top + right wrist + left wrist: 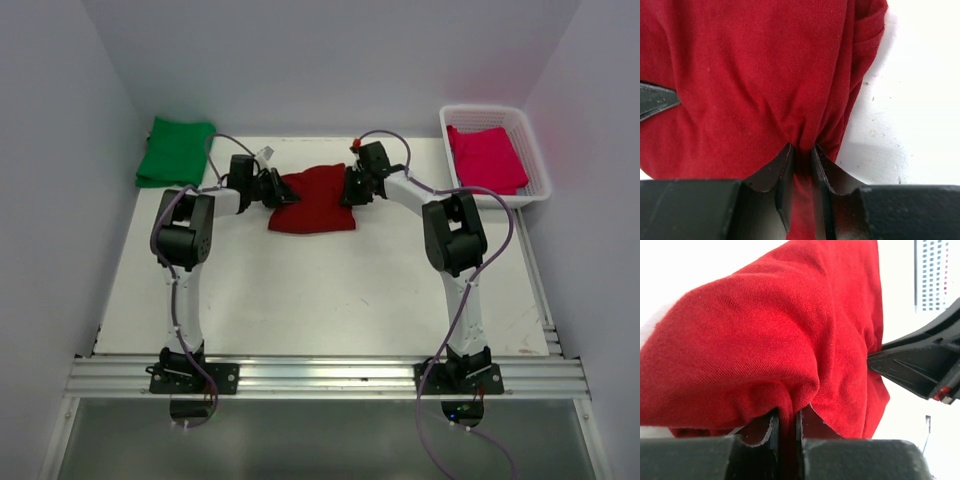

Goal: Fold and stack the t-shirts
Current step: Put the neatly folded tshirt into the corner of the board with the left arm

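Two hands, one garment held between them.

1. Red t-shirt [312, 200]: lies bunched on the white worktop [320, 300], toward the far side and about midway across. The cloth is wrinkled and gathers into folds at both side edges.

2. Left hand [272, 188]: at the shirt's left edge, touching it. It is clamped on a pinch of the red fabric. In the left wrist view its fingers [762, 432] stand nearly together, with a fold of cloth drawn down into the narrow gap. The rest of the shirt billows away in front of them.

3. Right hand [350, 187]: at the shirt's right edge, directly opposite the left one. It is likewise closed on the fabric. In the right wrist view the cloth puckers into creases where its fingers [782, 172] pinch it.

4. Green t-shirt [175, 152]: folded, at the far left corner, well apart from both hands.

5. White basket [482, 110]: at the far right corner of the worktop.

6. Pink t-shirt [485, 158]: folded, lying inside the basket.
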Controlling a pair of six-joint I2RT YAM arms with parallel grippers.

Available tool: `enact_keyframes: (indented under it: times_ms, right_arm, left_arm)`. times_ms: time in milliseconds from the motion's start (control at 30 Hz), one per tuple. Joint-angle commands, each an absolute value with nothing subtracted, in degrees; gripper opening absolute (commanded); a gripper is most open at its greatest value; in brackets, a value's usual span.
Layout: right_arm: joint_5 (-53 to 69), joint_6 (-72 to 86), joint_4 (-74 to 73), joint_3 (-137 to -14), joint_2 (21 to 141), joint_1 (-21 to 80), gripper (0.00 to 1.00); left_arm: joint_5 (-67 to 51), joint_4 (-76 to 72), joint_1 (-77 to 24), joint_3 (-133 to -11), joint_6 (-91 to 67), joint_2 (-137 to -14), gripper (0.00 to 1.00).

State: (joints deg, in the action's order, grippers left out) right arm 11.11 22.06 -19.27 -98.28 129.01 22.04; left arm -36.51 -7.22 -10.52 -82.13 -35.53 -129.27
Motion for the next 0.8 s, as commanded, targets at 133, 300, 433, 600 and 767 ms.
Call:
enact_keyframes:
  times_ms: [133,300,433,600,767]
  right_arm:
    - [11.86,21.01,-20.04,-96.77,128.24,21.97,0.21]
    - [10.9,19.69,-18.2,-93.35,121.93,21.8,0.36]
    - [10.9,19.86,-18.28,-92.11,117.08,20.48,0.75]
    - [11.16,20.3,-18.54,-89.3,111.63,19.34,0.99]
    - [10.28,21.0,-17.67,-84.47,104.51,18.72,0.99]
  left_arm:
    - [-39.2,-11.41,-12.31,-71.64,-38.75,-125.88,0.0]
    - [-35.95,-14.32,-11.08,-70.58,-41.21,-118.23,0.0]
    - [-32.18,-14.59,-9.41,-70.58,-42.97,-111.73,0.0]
    - [-28.75,-15.38,-7.21,-68.13,-45.08,-106.8,0.0]
    - [-28.56,-21.17,-4.49,-64.16,-49.91,-102.84,0.0]
